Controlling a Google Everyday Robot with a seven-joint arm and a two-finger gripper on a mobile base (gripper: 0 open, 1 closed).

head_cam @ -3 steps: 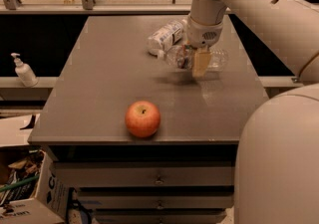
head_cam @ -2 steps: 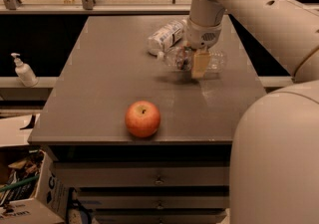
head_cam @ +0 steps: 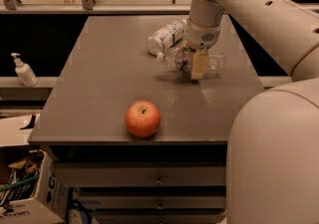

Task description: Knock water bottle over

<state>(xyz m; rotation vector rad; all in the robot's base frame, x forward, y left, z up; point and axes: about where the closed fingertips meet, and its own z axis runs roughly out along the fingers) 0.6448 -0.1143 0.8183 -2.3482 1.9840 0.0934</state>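
The end effector [head_cam: 196, 63] sits over the water bottle [head_cam: 215, 61] lying on the counter [head_cam: 99, 83]. I cannot tell its grip. A careless withdrawal could roll the bottle off the edge.

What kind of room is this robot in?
Probably a lab or office workroom: a grey table over drawers, a pump dispenser on a ledge, a cardboard box beside the table. The gripper hangs low over the table's far side, at the water bottle lying there.

Cream arm [head_cam: 259, 14] with small dark holes; tan-tipped end effector [head_cam: 197, 66] at water bottle [head_cam: 216, 61].
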